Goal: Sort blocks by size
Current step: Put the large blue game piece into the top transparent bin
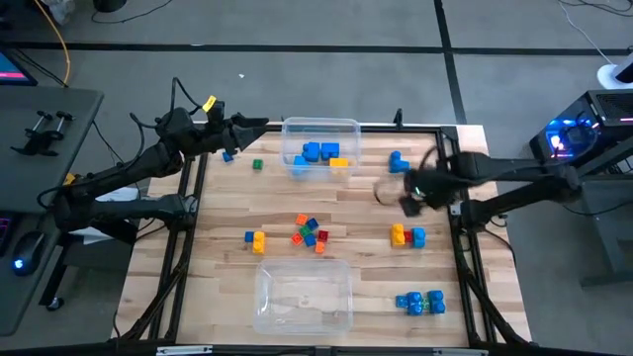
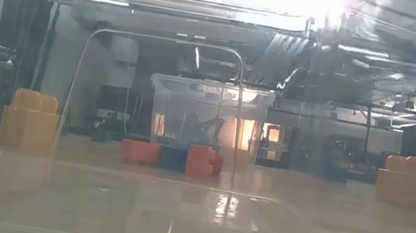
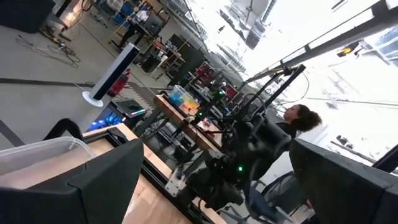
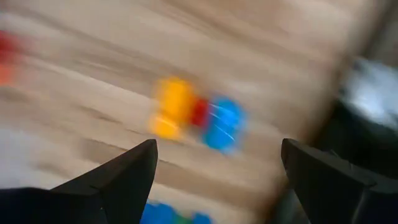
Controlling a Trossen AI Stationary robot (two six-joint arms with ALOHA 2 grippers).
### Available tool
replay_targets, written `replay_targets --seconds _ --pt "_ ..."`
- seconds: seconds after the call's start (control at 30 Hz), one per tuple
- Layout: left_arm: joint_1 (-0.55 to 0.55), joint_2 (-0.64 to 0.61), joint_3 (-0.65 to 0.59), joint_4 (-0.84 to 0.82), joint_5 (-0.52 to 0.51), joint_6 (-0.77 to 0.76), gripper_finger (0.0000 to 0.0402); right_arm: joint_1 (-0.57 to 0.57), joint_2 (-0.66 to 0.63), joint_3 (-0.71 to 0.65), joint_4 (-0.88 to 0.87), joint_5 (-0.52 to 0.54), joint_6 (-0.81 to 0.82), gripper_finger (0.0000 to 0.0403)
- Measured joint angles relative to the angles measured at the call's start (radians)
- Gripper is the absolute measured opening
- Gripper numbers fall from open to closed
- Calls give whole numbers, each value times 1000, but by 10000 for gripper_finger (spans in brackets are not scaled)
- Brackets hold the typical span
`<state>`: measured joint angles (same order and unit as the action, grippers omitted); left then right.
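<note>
Blocks lie scattered on the wooden table. A yellow, red and blue group lies at the right and shows blurred in the right wrist view. Several tiny cubes lie at the middle, and a yellow and blue pair lies left of them. A blue cluster lies near right, a blue block far right, and a blue and a green block far left. My right gripper is open and empty above the table, beyond the yellow, red and blue group. My left gripper is open and empty, raised by the far bin's left end.
A clear bin at the far middle holds larger blue and yellow blocks. A second clear bin stands at the near middle with nothing in it. In the left wrist view a person shows beyond the table's right side.
</note>
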<state>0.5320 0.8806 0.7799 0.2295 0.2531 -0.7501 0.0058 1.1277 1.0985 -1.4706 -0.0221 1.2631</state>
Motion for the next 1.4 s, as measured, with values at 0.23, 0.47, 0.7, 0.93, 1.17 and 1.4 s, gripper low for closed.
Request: replay_targets --seconds 0.23,0.47,0.7,0.93,1.17,1.4 --pt "0 0 0 -1 8 -6 388 151 -69 -181 91 -89 344 336" --pt "0 0 0 -1 10 -7 388 116 -106 -441 402 -120 440 336" --pt "0 0 0 -4 9 -7 388 119 -52 -508 434 -127 429 336" --pt "0 0 0 -6 1 -7 388 119 6 -508 484 -109 431 336" --pt "0 0 0 -33 0 -7 388 119 68 -508 492 -102 438 311" --pt "0 0 0 -33 -1 -6 388 119 70 -507 492 -128 404 209"
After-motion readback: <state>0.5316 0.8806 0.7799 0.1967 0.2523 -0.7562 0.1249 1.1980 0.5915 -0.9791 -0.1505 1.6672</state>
